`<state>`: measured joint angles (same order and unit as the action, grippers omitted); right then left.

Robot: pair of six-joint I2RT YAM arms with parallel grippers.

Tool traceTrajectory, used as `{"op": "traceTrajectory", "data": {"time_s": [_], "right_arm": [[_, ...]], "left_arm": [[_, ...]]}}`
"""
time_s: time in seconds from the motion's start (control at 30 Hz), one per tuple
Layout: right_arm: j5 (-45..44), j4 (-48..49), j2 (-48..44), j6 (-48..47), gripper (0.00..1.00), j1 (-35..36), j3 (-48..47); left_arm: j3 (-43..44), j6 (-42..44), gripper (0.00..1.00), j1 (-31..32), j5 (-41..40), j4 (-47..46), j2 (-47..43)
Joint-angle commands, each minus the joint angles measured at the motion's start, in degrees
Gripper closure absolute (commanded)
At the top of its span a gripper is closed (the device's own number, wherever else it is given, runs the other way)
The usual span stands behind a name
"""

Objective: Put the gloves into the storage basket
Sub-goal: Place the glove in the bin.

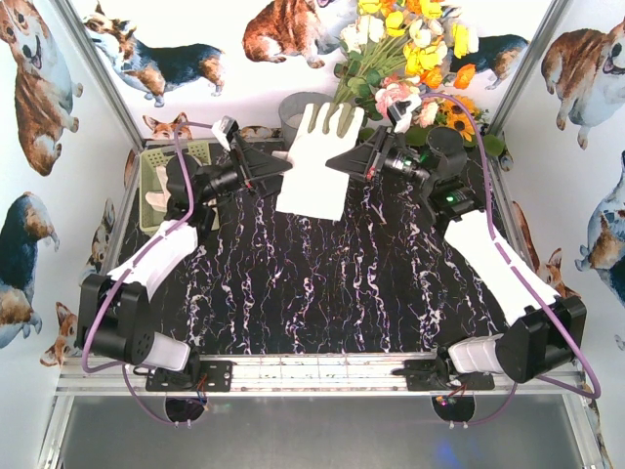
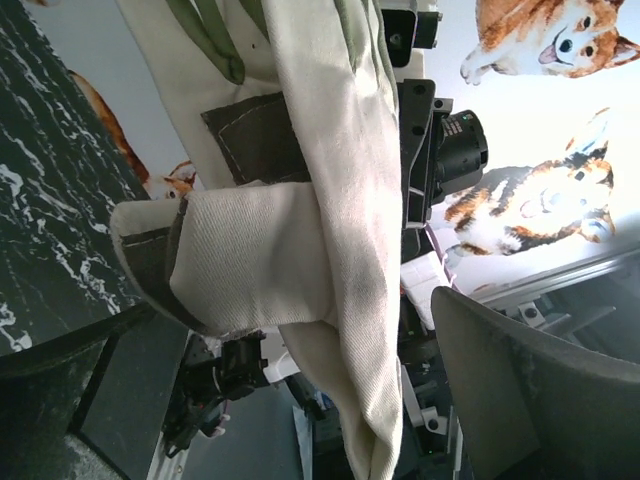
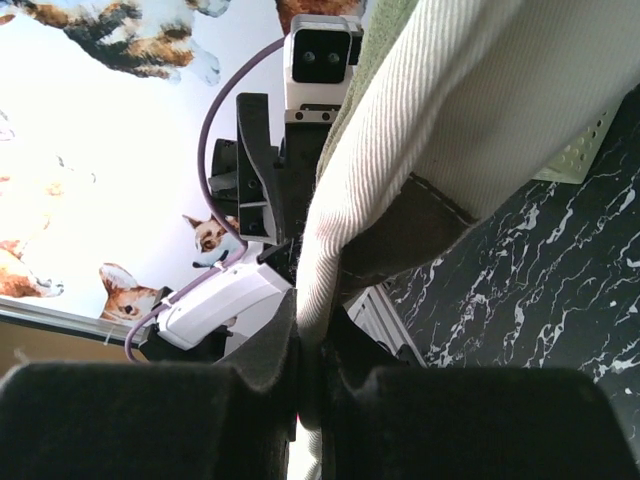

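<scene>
**One glove held up over the counter, well apart from the storage basket**

The counter (image 1: 322, 293) carries the storage basket (image 1: 186, 149) at its left rear, with a second glove (image 1: 156, 200) lying inside. The lifted glove (image 1: 317, 161) hangs mid-rear. The right tool (image 1: 337, 161) is clamped on one edge, and the left tool (image 1: 283, 161) stands wide apart just beside the other. The left tool should probably bite deep into the fabric before the right lets go, then carry the glove over the rim.
</scene>
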<state>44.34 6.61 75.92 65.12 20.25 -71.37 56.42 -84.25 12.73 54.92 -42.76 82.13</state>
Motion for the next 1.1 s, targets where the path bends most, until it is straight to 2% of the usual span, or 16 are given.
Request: {"op": "traceTrajectory", "data": {"time_s": [0.0, 0.2, 0.3, 0.37, 0.43, 0.5, 0.67, 0.9, 1.07], "right_arm": [[0.3, 6.1, -0.6, 0.8, 1.00, 0.6, -3.6], [0.2, 6.1, -0.9, 0.8, 1.00, 1.3, -2.2], [-0.2, 6.1, -1.0, 0.7, 1.00, 1.8, -1.8], [-0.4, 5.8, -1.0, 0.5, 1.00, 2.0, -1.6], [-0.5, 5.7, -0.9, 0.3, 1.00, 2.4, -1.9], [-0.7, 5.2, -0.7, -0.1, 1.00, 2.7, -2.1], [-1.0, 4.3, -0.5, -0.8, 1.00, 3.3, -2.3], [-1.2, 1.3, -0.7, -2.8, 1.00, 4.1, -2.9], [-1.3, -1.9, -0.8, -5.0, 1.00, 4.8, -3.6]], "left_arm": [[3.0, -5.4, 0.00, 1.1, 0.6, -8.7, 0.9], [4.2, -13.9, 0.00, 2.1, -2.7, -21.0, 2.6], [5.4, -11.7, 0.00, 2.3, -3.0, -18.7, 2.0], [5.8, -7.4, 0.02, 2.3, -3.3, -13.1, 0.6], [6.5, -3.0, 0.06, 2.5, -3.0, -7.1, -0.3], [7.0, -0.4, 0.14, 2.9, -2.7, -3.6, -0.9], [6.9, 0.9, 0.36, 3.7, -2.2, -1.2, -1.4], [7.0, 1.6, 0.47, 4.9, -2.3, 0.1, -1.4], [9.0, 5.3, 0.54, 5.7, -2.3, 6.1, -1.5]]}}
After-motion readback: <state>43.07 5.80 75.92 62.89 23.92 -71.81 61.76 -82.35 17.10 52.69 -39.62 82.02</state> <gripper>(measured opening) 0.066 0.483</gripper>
